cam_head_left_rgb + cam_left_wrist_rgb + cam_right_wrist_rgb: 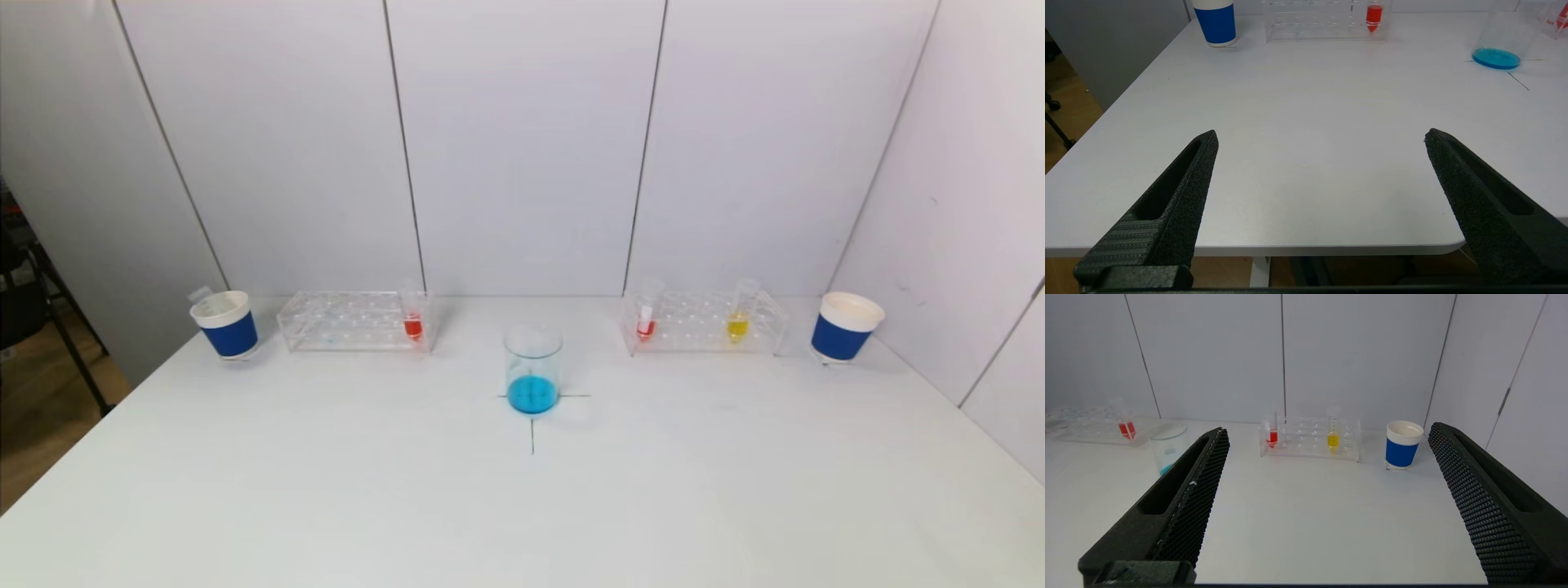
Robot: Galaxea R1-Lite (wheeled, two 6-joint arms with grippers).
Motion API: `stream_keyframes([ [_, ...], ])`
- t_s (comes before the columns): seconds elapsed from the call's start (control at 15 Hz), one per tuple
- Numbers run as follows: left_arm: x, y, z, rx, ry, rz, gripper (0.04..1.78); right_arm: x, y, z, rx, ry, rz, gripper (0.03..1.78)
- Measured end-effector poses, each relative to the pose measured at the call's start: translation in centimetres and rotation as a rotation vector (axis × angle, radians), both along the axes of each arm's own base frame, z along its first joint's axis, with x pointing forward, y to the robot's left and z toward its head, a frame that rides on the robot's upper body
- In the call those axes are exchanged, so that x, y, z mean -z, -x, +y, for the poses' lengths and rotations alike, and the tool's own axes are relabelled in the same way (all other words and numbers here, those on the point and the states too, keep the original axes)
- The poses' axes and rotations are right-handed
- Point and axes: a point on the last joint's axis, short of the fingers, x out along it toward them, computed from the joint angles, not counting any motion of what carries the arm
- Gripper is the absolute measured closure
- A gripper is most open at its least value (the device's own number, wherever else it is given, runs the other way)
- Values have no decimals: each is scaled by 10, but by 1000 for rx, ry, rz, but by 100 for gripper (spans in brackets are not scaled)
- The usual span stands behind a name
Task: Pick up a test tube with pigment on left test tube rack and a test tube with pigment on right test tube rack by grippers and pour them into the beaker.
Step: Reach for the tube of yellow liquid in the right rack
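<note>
A clear beaker (532, 368) with blue liquid stands at the table's middle. The left clear rack (353, 321) holds one tube of red pigment (413, 325), also in the left wrist view (1373, 16). The right rack (704, 322) holds a red tube (646, 323) and a yellow tube (738, 320); both show in the right wrist view, the red tube (1271, 435) and the yellow tube (1333, 437). My left gripper (1321, 136) is open and empty over the table's near left edge. My right gripper (1329, 430) is open and empty, well short of the right rack. Neither gripper shows in the head view.
A blue-and-white paper cup (225, 324) stands left of the left rack with a tube in it. Another cup (845, 327) stands right of the right rack. Grey panel walls close the back and right. The white table (522, 506) edge drops off at the left.
</note>
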Motion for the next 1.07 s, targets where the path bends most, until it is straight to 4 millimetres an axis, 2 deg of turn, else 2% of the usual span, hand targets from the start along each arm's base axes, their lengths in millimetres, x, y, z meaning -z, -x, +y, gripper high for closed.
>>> stream_keyframes([
  [0.13,0,0,0,0,0,0,6,-13,-18,1,-21,3,28,4],
  [0.47,0,0,0,0,0,-6,6,-24,-70,2,-74,-1,82,4],
  [0.87,0,-2,0,0,-4,-47,6,-16,-112,3,-90,-3,157,4],
  [1.07,0,-2,0,-1,-4,-46,6,-6,-139,5,-100,-3,182,4],
])
